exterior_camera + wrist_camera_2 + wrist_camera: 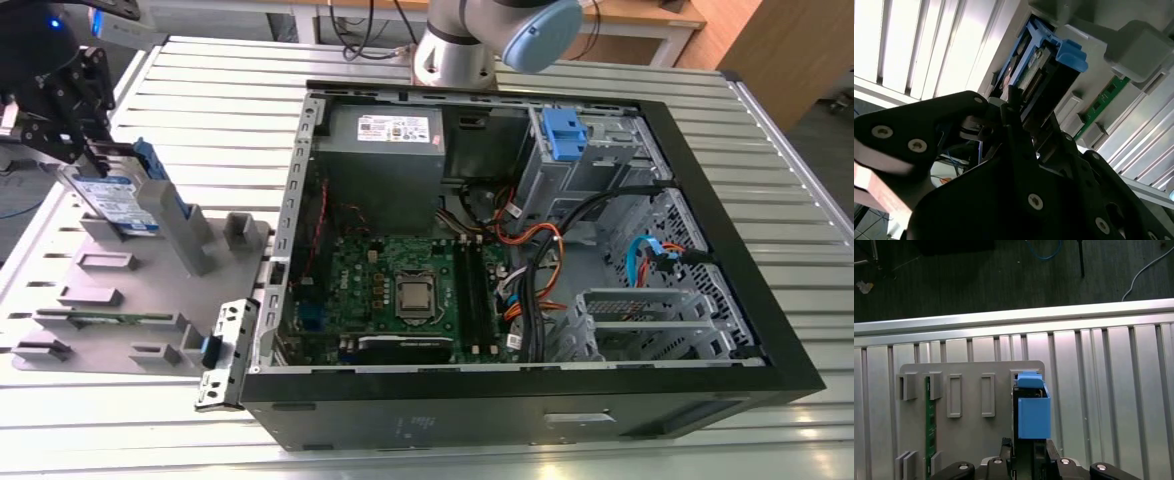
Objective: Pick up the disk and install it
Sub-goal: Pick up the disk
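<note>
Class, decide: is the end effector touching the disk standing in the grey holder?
Yes. In the first wrist view the end effector sits at the near end of the disk, with its fingers closed on it.

Disk (118,203) upright in parts tray (160,290), the exterior view's left — PC case (467,420) just beside, both on table (787,150).
</note>
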Tool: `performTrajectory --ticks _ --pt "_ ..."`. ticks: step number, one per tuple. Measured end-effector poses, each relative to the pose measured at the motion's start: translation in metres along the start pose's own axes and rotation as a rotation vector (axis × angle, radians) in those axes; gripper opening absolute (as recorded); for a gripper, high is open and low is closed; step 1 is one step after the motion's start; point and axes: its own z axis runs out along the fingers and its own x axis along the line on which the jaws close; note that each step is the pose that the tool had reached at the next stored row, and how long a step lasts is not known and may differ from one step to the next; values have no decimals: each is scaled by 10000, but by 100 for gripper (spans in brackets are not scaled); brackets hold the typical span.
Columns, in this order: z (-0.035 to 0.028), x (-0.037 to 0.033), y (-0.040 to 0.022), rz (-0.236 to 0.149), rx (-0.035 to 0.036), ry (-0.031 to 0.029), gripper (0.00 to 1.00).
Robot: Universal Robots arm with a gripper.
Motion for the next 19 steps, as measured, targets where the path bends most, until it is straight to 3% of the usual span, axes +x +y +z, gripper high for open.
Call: performTrajectory --ticks 6,7,10,15,19 --pt "0 0 0 2 5 45 36" --pt "0 0 0 2 5 52 42" --pt "0 0 0 3 7 74 42" --pt "-59 -1 2 3 5 59 42" --pt "-58 0 0 2 6 55 42"
